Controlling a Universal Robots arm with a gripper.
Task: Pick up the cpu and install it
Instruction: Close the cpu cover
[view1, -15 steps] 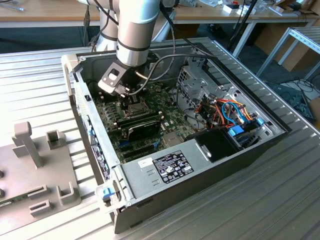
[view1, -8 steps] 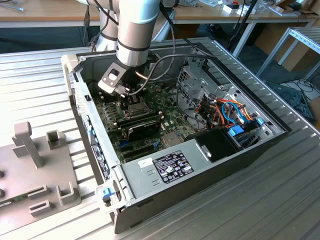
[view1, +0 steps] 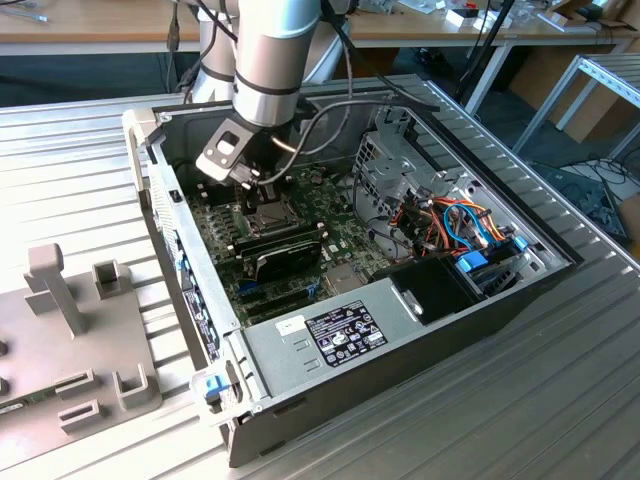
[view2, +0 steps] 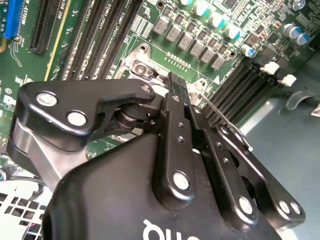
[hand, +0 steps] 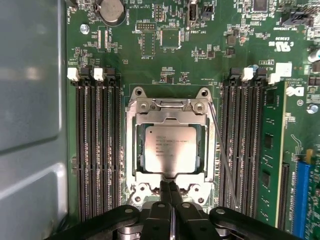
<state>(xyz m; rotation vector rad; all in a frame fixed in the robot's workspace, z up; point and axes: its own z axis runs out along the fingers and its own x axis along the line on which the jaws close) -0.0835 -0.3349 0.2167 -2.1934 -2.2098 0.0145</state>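
Open computer case (view1: 400, 385) on slatted metal table (view1: 540, 400), green motherboard (view1: 345, 238), power supply (view1: 335, 335), grey fixture (view1: 60, 350).

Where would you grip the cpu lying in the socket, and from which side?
Probably by two opposite edges of the cpu, from straight above. It lies flat and the socket frame hugs it all round, so no side approach looks open.

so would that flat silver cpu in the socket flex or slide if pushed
The flat silver-grey square cpu looks rigid and metal-topped, so probably no flex. It lies flat inside the metal socket frame, so a push likely won't slide it. Smooth top: maybe slippery.
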